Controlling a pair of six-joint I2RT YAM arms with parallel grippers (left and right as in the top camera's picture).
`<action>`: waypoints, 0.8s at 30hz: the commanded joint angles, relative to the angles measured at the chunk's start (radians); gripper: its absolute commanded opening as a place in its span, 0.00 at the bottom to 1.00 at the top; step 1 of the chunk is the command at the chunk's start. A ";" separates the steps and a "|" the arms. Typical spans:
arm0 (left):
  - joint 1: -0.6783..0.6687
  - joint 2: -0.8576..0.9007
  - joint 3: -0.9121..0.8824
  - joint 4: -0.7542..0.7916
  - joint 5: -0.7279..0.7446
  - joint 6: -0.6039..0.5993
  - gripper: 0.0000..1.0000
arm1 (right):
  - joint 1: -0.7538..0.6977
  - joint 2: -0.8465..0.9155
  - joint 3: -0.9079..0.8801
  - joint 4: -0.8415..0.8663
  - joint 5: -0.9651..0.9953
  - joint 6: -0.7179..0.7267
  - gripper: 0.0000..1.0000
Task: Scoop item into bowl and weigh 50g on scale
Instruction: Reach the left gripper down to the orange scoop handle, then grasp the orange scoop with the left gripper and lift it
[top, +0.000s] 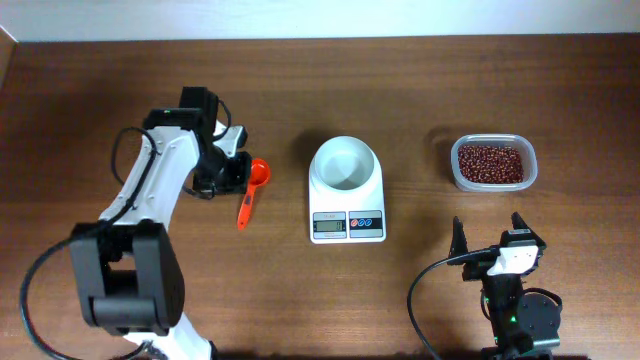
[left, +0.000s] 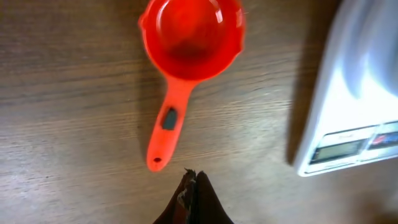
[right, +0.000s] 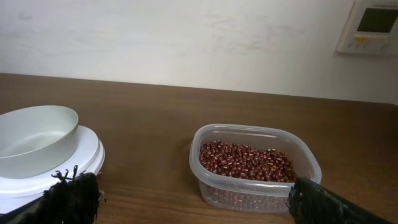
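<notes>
The red-brown beans (top: 490, 162) fill a clear plastic tub (top: 529, 168) at the right; they also show in the right wrist view (right: 249, 160). The empty white bowl (top: 345, 163) sits on the white scale (top: 347, 224); both show in the right wrist view, bowl (right: 34, 138) on scale (right: 87, 155). An orange scoop (top: 251, 190) lies left of the scale, empty (left: 186, 43). My left gripper (left: 193, 182) is shut and empty, just off the scoop's handle end, not touching it. My right gripper (top: 490, 232) is open and empty near the front edge, short of the tub.
The scale's display (top: 329, 226) and two buttons (top: 366, 222) face the front edge. The scale's corner shows at the right of the left wrist view (left: 348, 143). A wall with a white controller (right: 372, 25) stands behind the table.
</notes>
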 joint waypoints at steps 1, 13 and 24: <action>-0.037 0.007 -0.071 0.047 -0.152 -0.063 0.00 | 0.005 -0.007 -0.005 -0.007 -0.001 -0.004 0.99; -0.163 0.008 -0.187 0.303 -0.319 -0.063 0.38 | 0.005 -0.007 -0.005 -0.007 -0.001 -0.004 0.99; -0.167 0.008 -0.333 0.511 -0.337 -0.090 0.99 | 0.005 -0.007 -0.005 -0.007 -0.001 -0.004 0.99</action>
